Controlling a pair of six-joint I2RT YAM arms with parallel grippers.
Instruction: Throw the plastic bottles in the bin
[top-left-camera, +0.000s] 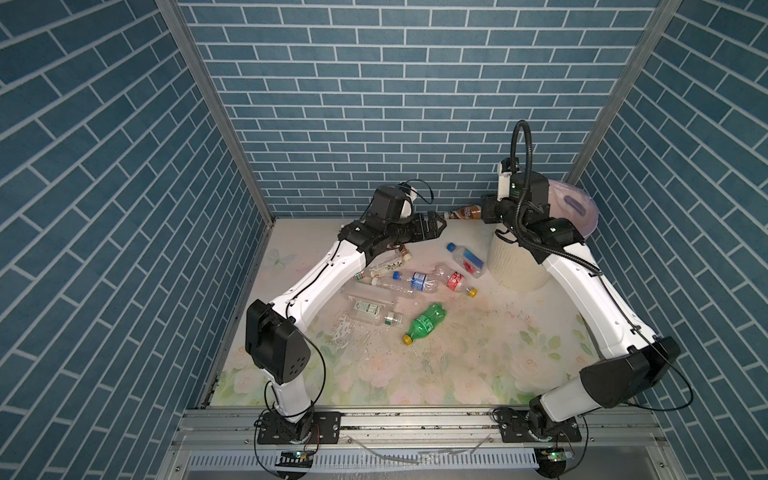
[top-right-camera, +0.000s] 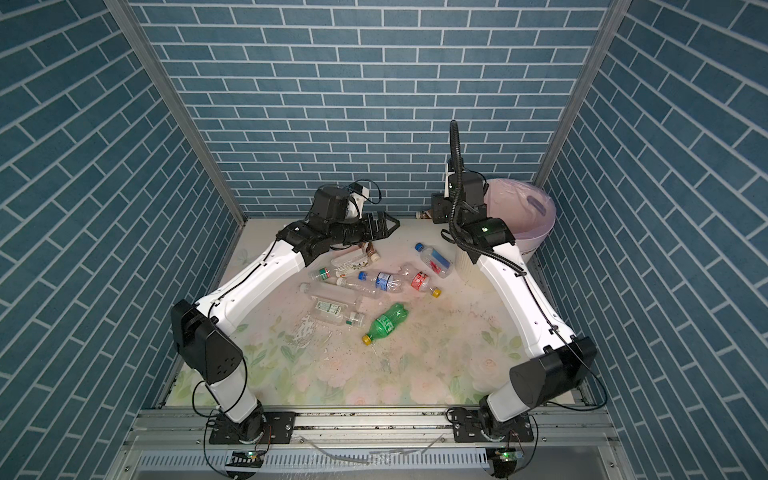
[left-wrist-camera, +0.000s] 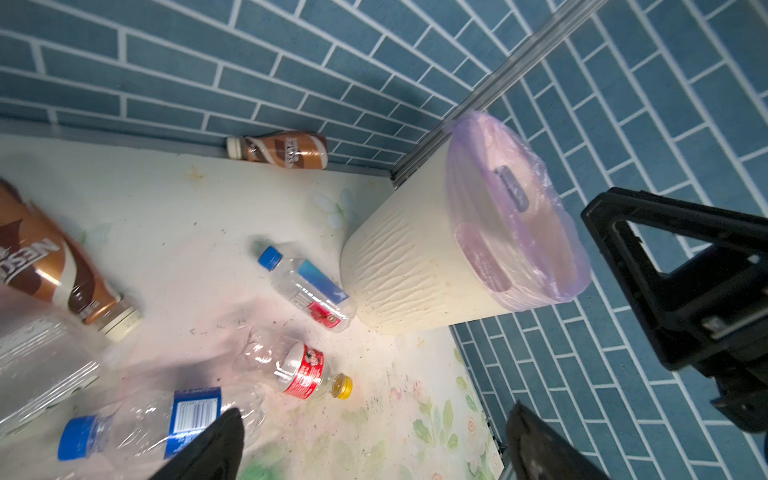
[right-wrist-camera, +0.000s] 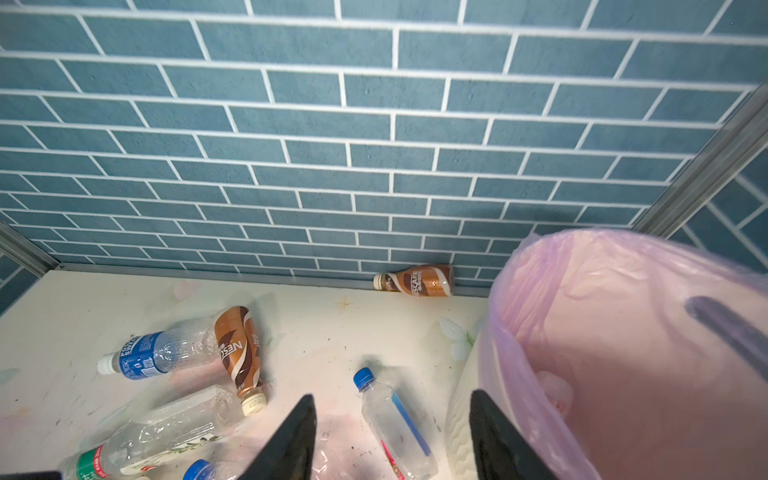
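Hovering by the bin (top-left-camera: 515, 266), right gripper (right-wrist-camera: 392, 395) (jaws apart, empty) is nearest the blue-capped bottle (right-wrist-camera: 397, 428) lying just beside it, cap toward the table's (top-left-camera: 457, 353) back edge; left gripper (top-left-camera: 438, 224) spread, empty.

likely "nescafe" on brown bottle (right-wrist-camera: 417, 280)

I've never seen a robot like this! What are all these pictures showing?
It is a robot with two white arms, each ending in a pincer called a gripper. Two pictures look down from above; two come from cameras on the wrists. On the flowery table lie plastic bottles, like a green bottle and a brown bottle by the wall. The bin with a pink bag stands in the corner. The left gripper and the right gripper are both open, holding nothing.
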